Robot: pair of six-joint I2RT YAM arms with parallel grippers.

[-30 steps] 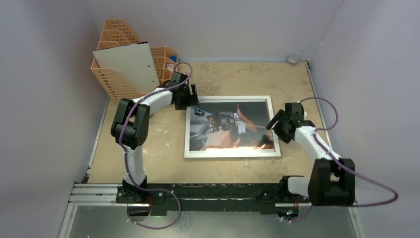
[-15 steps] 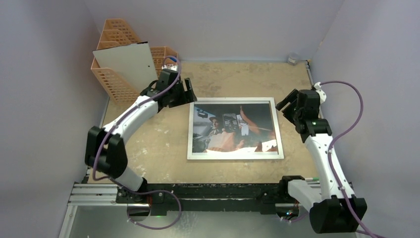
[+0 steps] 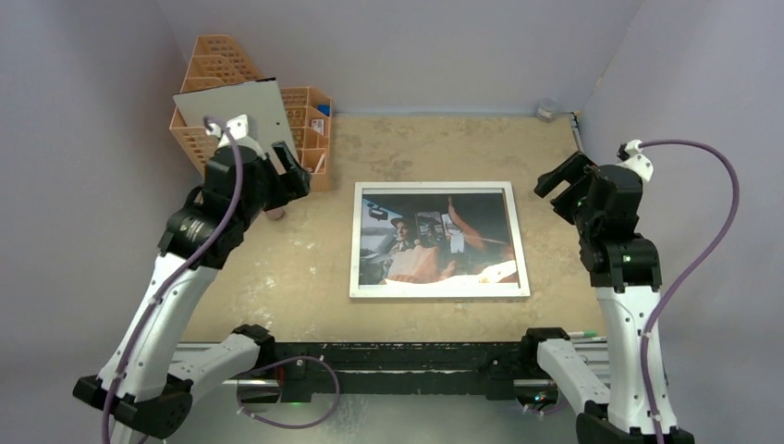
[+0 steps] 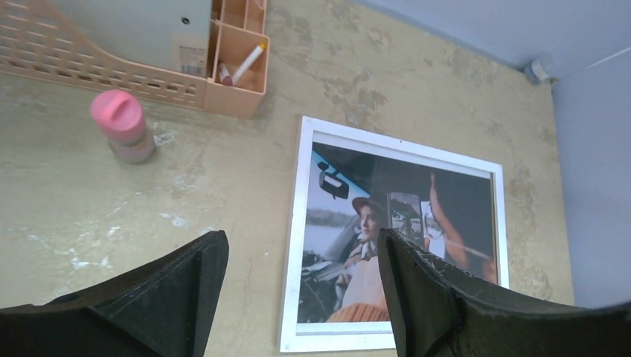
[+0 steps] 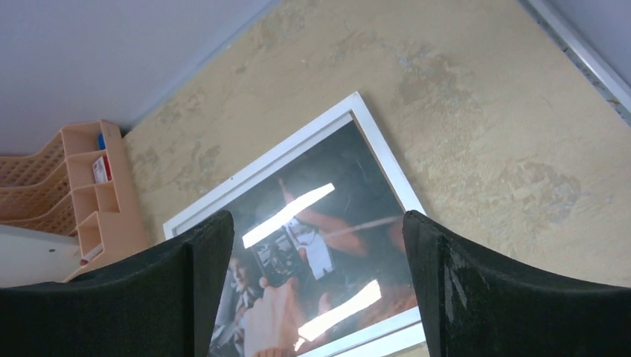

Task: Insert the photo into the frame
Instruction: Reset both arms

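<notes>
**Both hands open above the bench, photo lying inside the frame between them**

The left hand (image 3: 287,168) hangs above the bench (image 3: 305,268) with its two fingers spread wide and nothing between them. The right hand (image 3: 559,176) is the same: fingers wide apart, holding nothing, raised off the surface.

The frame (image 3: 434,186) lies flat on the bench between the two hands, below both and touched by neither. From the left hand it sits down and off to the right; from the right hand, down and off to the left. The photo (image 3: 434,242) shows face up inside the thin white border, squarely filling it (bright strips of glare cross it in the right wrist view).

Below the left hand and a little to its left, a small pink-capped bottle (image 4: 121,126) stands upright on the bench. Just behind that hand is a peach lattice organiser (image 3: 217,65), with a pale flat board (image 3: 236,116) leaning in it and a marker (image 4: 245,59) tilted in its end compartment. Well beyond the right hand, at the far edge of the bench, sits a small jar (image 3: 547,109).
</notes>
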